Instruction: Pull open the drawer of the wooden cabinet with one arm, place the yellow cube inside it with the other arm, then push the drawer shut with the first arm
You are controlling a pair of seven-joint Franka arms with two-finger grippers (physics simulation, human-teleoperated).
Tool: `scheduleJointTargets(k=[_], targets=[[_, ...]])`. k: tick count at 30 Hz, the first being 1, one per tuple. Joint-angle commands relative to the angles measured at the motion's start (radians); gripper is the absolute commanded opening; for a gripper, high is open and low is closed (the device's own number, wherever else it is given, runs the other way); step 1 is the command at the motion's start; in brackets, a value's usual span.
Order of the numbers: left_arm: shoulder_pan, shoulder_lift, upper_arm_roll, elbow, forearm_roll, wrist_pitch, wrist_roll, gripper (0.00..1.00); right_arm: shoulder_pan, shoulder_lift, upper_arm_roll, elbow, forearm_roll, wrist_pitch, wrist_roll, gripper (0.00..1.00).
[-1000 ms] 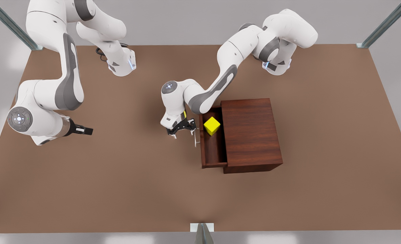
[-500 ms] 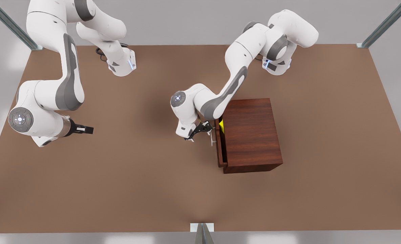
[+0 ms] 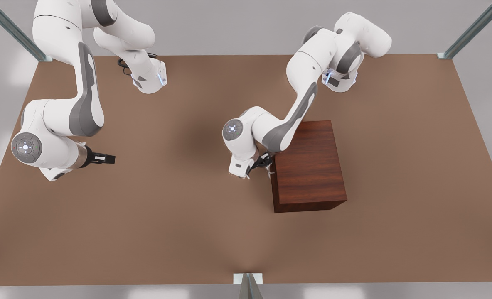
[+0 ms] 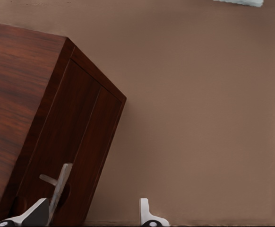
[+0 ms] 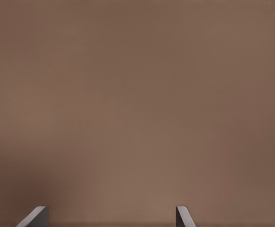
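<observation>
Both grippers are seen open: left gripper [image 3: 262,162] at the shut drawer [image 4: 76,156], right gripper [image 3: 104,158] idle; only withdrawal is judged outstanding.

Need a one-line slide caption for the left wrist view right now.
Left hand open at the silver handle of the closed drawer.

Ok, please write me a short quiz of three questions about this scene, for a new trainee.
1. True or false: the drawer of the wooden cabinet stands pulled out.
2. Which gripper is at the silver bar handle? A) left gripper B) right gripper C) neither
3. Fill in: the right gripper hangs open over the bare ____.
Key: 1 false; 2 A; 3 table.
</observation>
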Motion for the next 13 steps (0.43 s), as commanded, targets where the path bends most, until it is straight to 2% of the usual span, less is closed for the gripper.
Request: scheduleJointTargets(k=[1, 2, 4, 5, 6, 7, 8, 9, 13], targets=[[0.063, -0.225, 0.006, 0.005, -0.154, -0.337, 0.199, 1.00, 0.000, -0.001, 0.000, 0.000, 0.001, 0.000, -0.023, 1.00], [0.126, -0.348, 0.007, 0.003, -0.173, -0.437, 0.334, 1.00, 0.000, -0.001, 0.000, 0.000, 0.001, 0.000, -0.023, 1.00], [0.288, -0.402, 0.007, -0.006, -0.197, -0.552, 0.665, 1.00, 0.000, -0.001, 0.000, 0.000, 0.001, 0.000, -0.023, 1.00], [0.382, -0.426, 0.007, -0.093, -0.208, -0.524, 0.869, 1.00, 0.000, -0.001, 0.000, 0.000, 0.001, 0.000, -0.023, 1.00], [0.497, -0.543, 0.009, -0.324, -0.271, -0.357, 1.046, 1.00, 0.000, -0.001, 0.000, 0.000, 0.001, 0.000, -0.023, 1.00], [0.519, -0.758, 0.014, -0.742, -0.271, -0.006, 1.118, 1.00, 0.000, -0.001, 0.000, 0.000, 0.001, 0.000, -0.023, 1.00], [0.525, -0.750, 0.030, -0.769, -0.269, 0.083, 1.152, 1.00, 0.000, -0.001, 0.000, 0.000, 0.001, 0.000, -0.023, 1.00], [0.517, -0.678, 0.027, -0.652, -0.257, 0.072, 1.144, 1.00, 0.000, -0.001, 0.000, 0.000, 0.001, 0.000, -0.023, 1.00], [0.514, -0.658, 0.029, -0.621, -0.245, 0.020, 1.146, 1.00, 0.000, -0.001, 0.000, 0.000, -0.001, -0.002, -0.025, 1.00]])
